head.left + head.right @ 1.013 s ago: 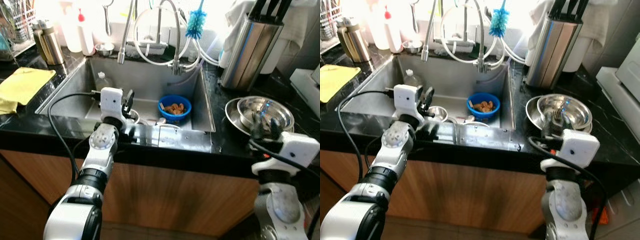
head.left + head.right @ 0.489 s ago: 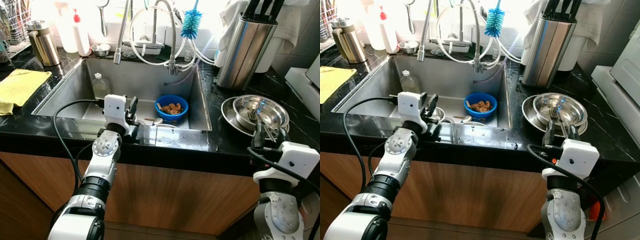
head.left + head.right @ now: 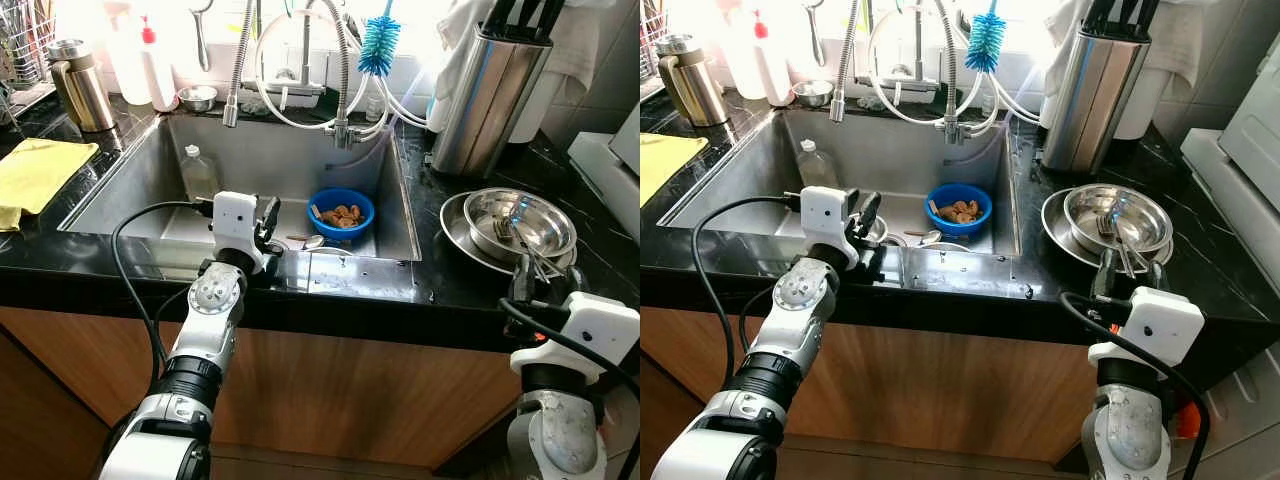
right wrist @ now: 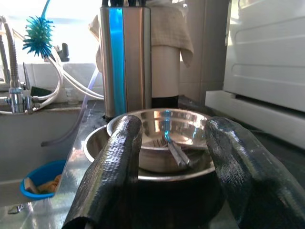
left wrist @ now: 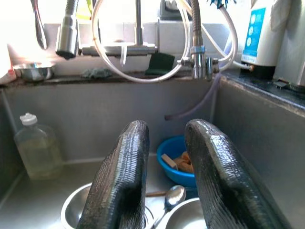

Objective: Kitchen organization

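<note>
My left gripper [image 3: 262, 213] hovers open over the near rim of the steel sink [image 3: 130, 175], with nothing between its fingers. Beyond it in the sink lie steel bowls [image 5: 78, 212], a spoon [image 5: 171, 197], a blue bowl of food scraps [image 3: 341, 214] and a clear bottle [image 3: 198, 172]. My right gripper [image 3: 534, 282] is open above the counter's front edge, pointing at stacked steel bowls [image 3: 515, 226] that hold utensils [image 4: 176, 151]. It is close to them but apart.
A tall steel utensil holder [image 3: 487, 90] stands behind the stacked bowls. The hose faucet [image 3: 235, 70] and a blue brush [image 3: 379, 45] hang over the sink. A yellow cloth [image 3: 35, 170], a metal jug [image 3: 78, 85] and a white bottle [image 3: 155, 65] are at left, a white appliance [image 3: 612, 160] at right.
The whole picture has shifted, so the camera has moved. Both grippers keep their open stance. The right gripper now shows nearer the counter's front edge, a little back from the stacked bowls.
</note>
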You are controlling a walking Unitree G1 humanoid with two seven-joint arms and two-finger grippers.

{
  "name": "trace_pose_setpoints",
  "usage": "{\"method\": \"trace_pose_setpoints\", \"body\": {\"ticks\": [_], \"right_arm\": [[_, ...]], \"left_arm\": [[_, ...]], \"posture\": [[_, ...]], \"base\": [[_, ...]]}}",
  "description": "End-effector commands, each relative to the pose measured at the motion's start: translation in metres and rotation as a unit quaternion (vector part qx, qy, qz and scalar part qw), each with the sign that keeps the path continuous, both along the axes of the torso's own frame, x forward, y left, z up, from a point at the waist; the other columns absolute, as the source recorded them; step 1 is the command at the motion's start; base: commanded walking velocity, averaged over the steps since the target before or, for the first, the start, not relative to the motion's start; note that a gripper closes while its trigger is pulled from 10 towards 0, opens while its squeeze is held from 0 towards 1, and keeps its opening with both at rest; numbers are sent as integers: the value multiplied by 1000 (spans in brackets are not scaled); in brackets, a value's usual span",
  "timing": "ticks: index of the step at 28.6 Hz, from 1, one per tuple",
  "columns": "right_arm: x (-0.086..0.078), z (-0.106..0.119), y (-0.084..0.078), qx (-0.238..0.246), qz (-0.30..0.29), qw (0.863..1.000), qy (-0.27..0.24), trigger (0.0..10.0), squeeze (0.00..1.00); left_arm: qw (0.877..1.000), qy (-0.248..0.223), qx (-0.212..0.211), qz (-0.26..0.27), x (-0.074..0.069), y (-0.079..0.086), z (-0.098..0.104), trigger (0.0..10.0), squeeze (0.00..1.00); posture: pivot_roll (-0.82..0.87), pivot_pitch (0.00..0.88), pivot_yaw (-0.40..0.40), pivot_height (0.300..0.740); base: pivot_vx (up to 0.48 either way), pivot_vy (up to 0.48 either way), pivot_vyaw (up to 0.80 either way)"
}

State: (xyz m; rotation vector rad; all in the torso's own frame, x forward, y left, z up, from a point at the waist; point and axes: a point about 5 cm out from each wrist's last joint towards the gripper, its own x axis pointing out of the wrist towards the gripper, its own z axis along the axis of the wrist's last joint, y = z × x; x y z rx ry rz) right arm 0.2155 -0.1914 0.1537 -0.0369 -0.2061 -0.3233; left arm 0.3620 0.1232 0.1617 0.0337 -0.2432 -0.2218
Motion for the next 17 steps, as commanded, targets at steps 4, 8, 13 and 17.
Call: {"method": "trace_pose_setpoints", "body": {"ticks": [4, 8, 13, 17], "right_arm": [[-1, -6, -5, 17, -16, 1000, 8, 10000, 0], [0, -8, -6, 24, -14, 1000, 13, 10000, 0], [2, -10, -6, 30, -11, 999, 17, 10000, 0], [3, -10, -6, 36, -10, 999, 18, 10000, 0]], "left_arm": [[1000, -8, -4, -7, -1, -3, 5, 10000, 0], [1000, -7, -4, -7, -1, -3, 5, 10000, 0], [1000, -6, -3, -8, -2, -4, 6, 10000, 0], [1000, -7, -3, -8, -2, -4, 6, 10000, 0]], "posture": [[70, 59, -72, 740], [71, 59, -74, 740], [72, 57, -73, 740], [73, 56, -74, 740]], "base": [[0, 0, 0], [0, 0, 0], [0, 0, 0], [0, 0, 0]]}}
